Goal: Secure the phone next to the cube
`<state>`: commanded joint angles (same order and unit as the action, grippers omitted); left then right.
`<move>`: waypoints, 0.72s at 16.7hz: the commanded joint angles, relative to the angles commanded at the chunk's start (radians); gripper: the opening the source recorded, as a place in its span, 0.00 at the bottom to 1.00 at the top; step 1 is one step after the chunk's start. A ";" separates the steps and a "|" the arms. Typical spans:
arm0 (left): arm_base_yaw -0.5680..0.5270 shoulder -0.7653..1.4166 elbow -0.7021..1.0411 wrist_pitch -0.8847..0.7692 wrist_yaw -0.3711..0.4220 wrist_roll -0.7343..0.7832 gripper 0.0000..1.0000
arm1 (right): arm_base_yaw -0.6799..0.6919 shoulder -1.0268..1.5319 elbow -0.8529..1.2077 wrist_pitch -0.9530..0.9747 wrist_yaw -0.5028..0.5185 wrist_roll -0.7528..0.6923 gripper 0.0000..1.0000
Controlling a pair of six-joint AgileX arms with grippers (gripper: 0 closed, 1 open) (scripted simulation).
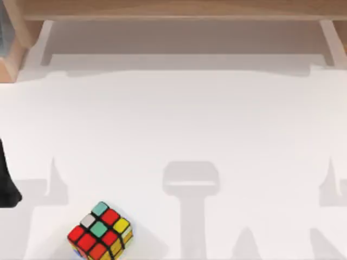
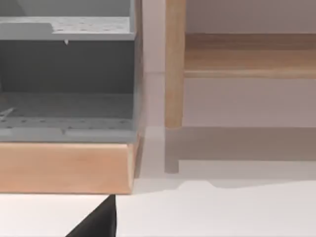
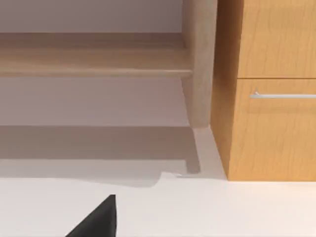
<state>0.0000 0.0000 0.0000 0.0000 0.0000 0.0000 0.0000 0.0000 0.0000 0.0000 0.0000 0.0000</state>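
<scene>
The cube (image 1: 101, 232) sits on the white table (image 1: 179, 119) near the front edge, left of centre, with red, teal, yellow, orange and white stickers on a black frame. The phone is out of view. A dark part of my left arm (image 1: 6, 181) pokes in at the table's left edge, well apart from the cube. A black piece of my left gripper (image 2: 96, 222) hangs above bare table, facing the back. A black piece of my right gripper (image 3: 96, 221) does the same on its side.
A low wooden shelf (image 1: 179, 11) runs along the back of the table on posts (image 2: 174, 74). A wood-trimmed unit with grey perforated shelves (image 2: 66, 79) stands at the back left. A wooden drawer cabinet (image 3: 269, 89) with a metal handle stands at the back right.
</scene>
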 joint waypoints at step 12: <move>0.000 0.000 0.000 0.000 0.000 0.000 1.00 | -0.122 0.566 0.446 -0.283 0.002 -0.266 1.00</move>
<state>0.0000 0.0000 0.0000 0.0000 0.0000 0.0000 -0.1221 0.5655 0.4465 -0.2833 0.0024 -0.2661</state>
